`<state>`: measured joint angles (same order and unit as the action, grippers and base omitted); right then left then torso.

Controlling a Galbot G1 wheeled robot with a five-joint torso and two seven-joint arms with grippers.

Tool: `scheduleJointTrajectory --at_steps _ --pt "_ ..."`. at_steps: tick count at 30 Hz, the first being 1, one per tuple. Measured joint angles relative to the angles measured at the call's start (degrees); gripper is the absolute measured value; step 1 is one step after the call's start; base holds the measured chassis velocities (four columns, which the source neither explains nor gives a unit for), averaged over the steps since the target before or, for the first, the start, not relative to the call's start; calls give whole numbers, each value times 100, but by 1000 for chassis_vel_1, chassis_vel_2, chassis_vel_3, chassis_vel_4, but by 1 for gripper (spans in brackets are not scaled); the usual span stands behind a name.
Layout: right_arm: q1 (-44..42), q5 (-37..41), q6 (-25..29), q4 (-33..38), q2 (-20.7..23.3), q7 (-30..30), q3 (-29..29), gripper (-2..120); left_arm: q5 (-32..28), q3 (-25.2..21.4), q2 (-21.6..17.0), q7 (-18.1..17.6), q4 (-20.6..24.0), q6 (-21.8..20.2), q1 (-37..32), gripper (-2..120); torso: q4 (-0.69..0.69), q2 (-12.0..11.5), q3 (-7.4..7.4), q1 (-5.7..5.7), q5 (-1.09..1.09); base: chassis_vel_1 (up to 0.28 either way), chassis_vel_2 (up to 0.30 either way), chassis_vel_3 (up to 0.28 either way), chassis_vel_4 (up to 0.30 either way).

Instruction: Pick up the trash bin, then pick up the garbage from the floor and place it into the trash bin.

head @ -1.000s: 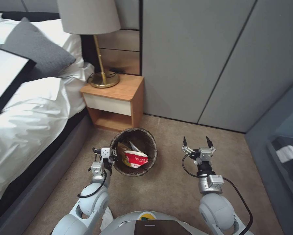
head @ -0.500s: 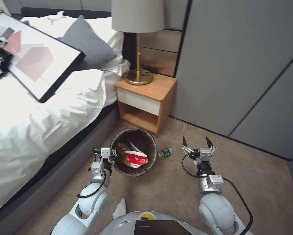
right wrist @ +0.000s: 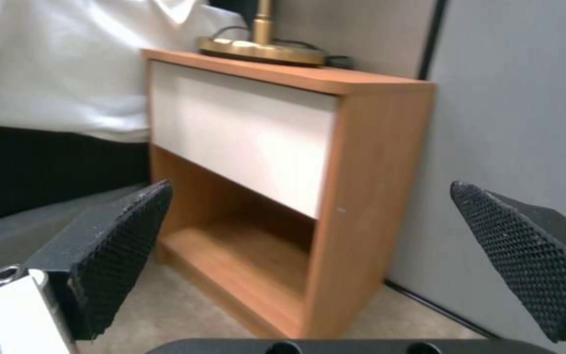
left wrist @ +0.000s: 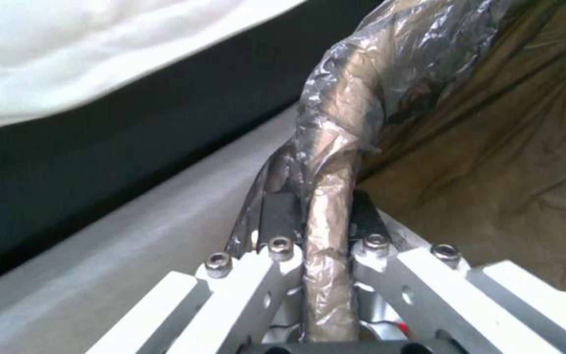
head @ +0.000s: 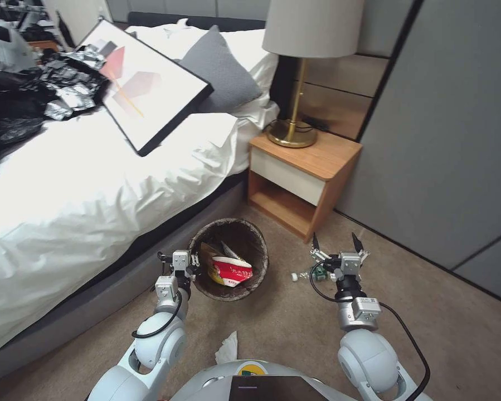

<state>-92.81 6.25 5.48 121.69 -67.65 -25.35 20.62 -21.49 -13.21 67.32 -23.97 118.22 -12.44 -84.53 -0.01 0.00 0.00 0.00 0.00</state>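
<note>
Head view: the left gripper (head: 190, 266) is pinching the trash bin (head: 229, 266) rim at 9 o'clock; cartons are lying inside. A bottle (head: 301, 275) and tissue (head: 227, 348) are awaiting collection on the floor (head: 283, 323).

Left wrist view: fingers (left wrist: 276, 216) are clamping the bag-lined rim.

Right wrist view: the right gripper (right wrist: 309, 255) is standing wide, empty, facing the nightstand (right wrist: 276, 162).

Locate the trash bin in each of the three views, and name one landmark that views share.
Head view: the trash bin sits low centre, at the left tool, between bed and nightstand.
Left wrist view: its bag-wrapped rim runs up the middle, pinched in the tool.
Right wrist view: not in it.
Shared landmark: the wooden nightstand, large in the right wrist view, between the open right tool's fingers.
</note>
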Motion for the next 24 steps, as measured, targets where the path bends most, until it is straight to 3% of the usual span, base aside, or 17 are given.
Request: scheduleJointTrajectory --at_steps 24 --pt "20 181 -415 -142 124 -333 208 100 34 26 11 18 -58 14 45 2 1 0 0 0 -1 22 21 18 20"
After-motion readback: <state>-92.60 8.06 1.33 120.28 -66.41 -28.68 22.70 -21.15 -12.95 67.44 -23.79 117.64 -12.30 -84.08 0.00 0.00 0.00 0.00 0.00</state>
